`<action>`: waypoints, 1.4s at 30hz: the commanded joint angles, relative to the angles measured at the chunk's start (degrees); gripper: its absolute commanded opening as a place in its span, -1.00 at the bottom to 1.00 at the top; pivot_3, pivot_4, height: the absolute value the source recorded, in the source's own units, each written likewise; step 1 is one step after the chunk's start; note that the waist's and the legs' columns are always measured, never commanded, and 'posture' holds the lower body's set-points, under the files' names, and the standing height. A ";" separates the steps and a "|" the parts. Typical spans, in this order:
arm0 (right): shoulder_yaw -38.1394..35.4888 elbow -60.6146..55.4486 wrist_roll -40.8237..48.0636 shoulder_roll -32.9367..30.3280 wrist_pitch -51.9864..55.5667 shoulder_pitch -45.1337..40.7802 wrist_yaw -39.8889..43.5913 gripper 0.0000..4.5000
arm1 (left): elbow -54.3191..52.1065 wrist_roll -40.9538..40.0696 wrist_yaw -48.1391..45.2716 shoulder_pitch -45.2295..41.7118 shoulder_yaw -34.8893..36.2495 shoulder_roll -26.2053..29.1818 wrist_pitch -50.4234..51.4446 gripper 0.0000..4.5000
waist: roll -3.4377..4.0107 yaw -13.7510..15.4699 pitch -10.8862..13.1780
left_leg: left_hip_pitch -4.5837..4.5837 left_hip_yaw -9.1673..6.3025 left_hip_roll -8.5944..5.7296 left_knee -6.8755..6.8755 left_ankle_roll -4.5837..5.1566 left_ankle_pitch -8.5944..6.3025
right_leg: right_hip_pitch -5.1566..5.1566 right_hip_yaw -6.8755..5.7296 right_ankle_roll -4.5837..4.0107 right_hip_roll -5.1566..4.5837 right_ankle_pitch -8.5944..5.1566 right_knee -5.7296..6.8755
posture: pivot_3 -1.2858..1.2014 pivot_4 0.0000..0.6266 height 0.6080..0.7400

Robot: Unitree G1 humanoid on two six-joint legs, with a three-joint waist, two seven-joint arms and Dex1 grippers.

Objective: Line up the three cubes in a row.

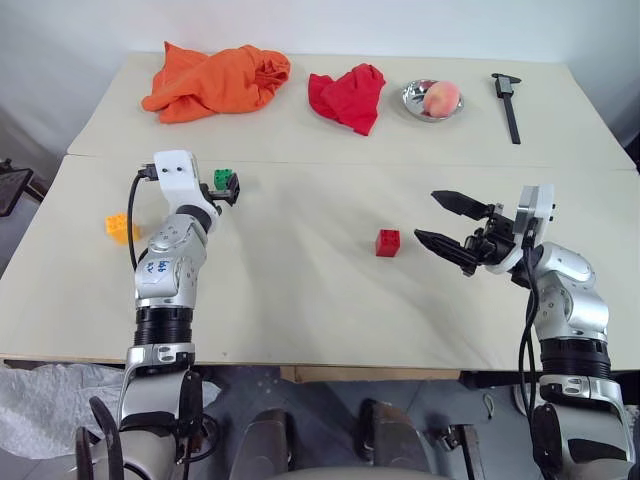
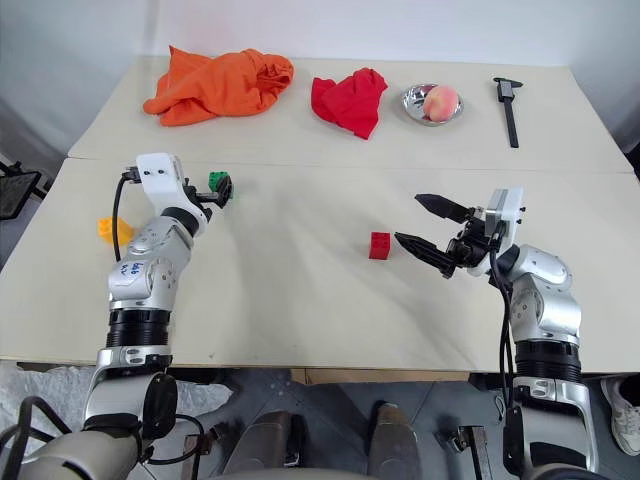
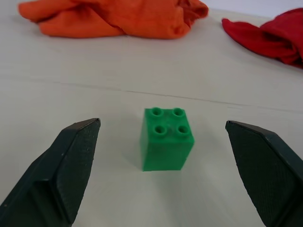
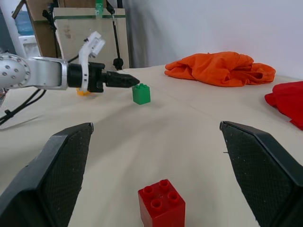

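From the head views we see the green cube and yellow-orange cube near the desk's left edge and the red cube mid-desk, while in the wrist views our left gripper gapes wide around green and our right gripper spreads wide before red.

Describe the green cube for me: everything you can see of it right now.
The green cube is a small glossy plastic building block, taller than wide, with four round studs on top. It stands upright on the pale table, studs up. The left gripper is open, and the block sits just ahead of its two black fingers, centred on the gap between them, untouched. The orange cloth lies farther back.
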 commanded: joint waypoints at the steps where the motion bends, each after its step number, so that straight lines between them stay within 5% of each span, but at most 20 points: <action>1: -0.60 -2.64 1.50 -0.42 0.26 0.09 -0.30 0.99 | 7.17 1.71 -3.01 -4.87 -0.91 0.22 -4.06 1.00 | -0.01 0.03 0.01 | 0.00 0.00 0.00 0.00 0.00 0.00 | 0.00 0.00 0.00 0.00 0.00 0.01 | 0.03 -0.52 1.00; 10: -0.24 -2.92 1.53 0.29 -0.09 0.87 -0.66 0.99 | 21.52 4.28 -4.93 -11.60 -1.93 -0.96 -10.08 1.00 | -0.03 -0.25 0.02 | -0.01 0.01 -0.01 -0.03 0.00 0.00 | 0.00 -0.02 0.02 0.00 0.01 -0.03 | 0.03 -0.52 1.00; 13: -0.35 -3.39 1.61 0.45 -0.21 1.65 -0.88 1.00 | 22.96 4.62 -5.28 -11.87 -1.88 -1.24 -10.84 0.75 | -0.03 -0.26 0.02 | -0.01 0.01 -0.01 -0.03 0.00 0.00 | 0.00 -0.02 0.02 0.00 0.01 -0.03 | 0.03 -0.52 1.00; 19: -0.75 -4.37 1.93 0.19 -0.01 2.83 -1.48 1.00 | 22.64 5.60 -10.22 -11.33 -3.10 0.78 -12.28 -0.09 | -0.08 -0.28 0.05 | -0.01 0.01 -0.01 -0.02 0.00 0.00 | 0.00 -0.01 0.03 0.00 0.01 -0.03 | 0.03 -0.52 1.00; 31: -4.40 -11.86 4.90 -6.91 6.22 10.32 -1.75 1.00 | 10.41 1.46 -66.66 -5.08 -14.91 14.34 -24.24 -0.09 | -0.08 0.16 0.05 | -0.05 0.05 0.00 0.02 0.00 0.00 | -0.03 0.00 0.03 0.00 0.01 -0.03 | 0.03 -0.52 1.00; 36: -5.71 -15.80 5.44 -7.87 6.43 14.89 -3.31 1.00 | 25.72 4.28 -73.25 -11.61 -17.89 7.97 -36.31 -0.09 | -0.09 1.28 0.06 | -0.04 0.08 -0.01 0.08 0.03 -0.01 | 0.01 0.01 0.06 0.00 0.03 -0.06 | 0.03 -0.52 1.00; 42: -7.08 -21.17 6.80 -7.12 6.99 19.89 -6.05 1.00 | 38.22 5.78 -70.30 -17.78 -15.23 5.37 -43.58 -0.09 | -0.15 0.71 0.09 | -0.08 0.10 -0.01 0.00 0.05 -0.02 | -0.04 0.00 0.10 0.00 0.05 -0.11 | 0.03 -0.52 1.00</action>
